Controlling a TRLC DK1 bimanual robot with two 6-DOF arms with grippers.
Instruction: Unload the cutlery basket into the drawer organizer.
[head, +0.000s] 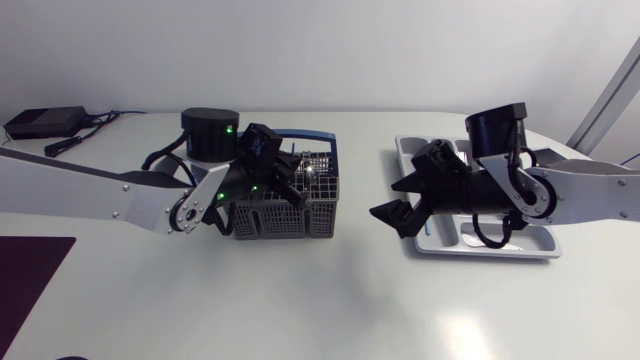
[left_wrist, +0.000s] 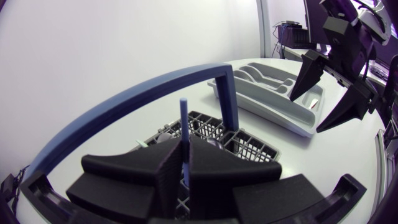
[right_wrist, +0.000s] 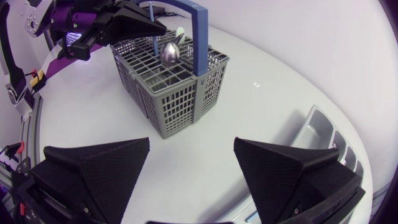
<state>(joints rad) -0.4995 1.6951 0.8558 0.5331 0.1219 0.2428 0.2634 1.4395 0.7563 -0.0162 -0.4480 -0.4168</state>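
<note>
A grey mesh cutlery basket (head: 285, 218) with a blue carry handle (left_wrist: 124, 102) stands left of centre. My left gripper (head: 285, 175) is down over the basket, shut on the thin blue handle of a utensil (left_wrist: 184, 127) that stands upright between its fingers (left_wrist: 211, 171). A metal spoon (right_wrist: 169, 53) also sits in the basket (right_wrist: 174, 93), bowl up. The grey drawer organizer (head: 540, 246) lies at the right, with cutlery in its near compartments (left_wrist: 261, 73). My right gripper (head: 395, 205) hangs open and empty over the table between the basket and the organizer (right_wrist: 323, 124).
A dark mat (head: 30, 270) lies at the table's front left corner. A black box with cables (head: 45, 122) sits at the back left.
</note>
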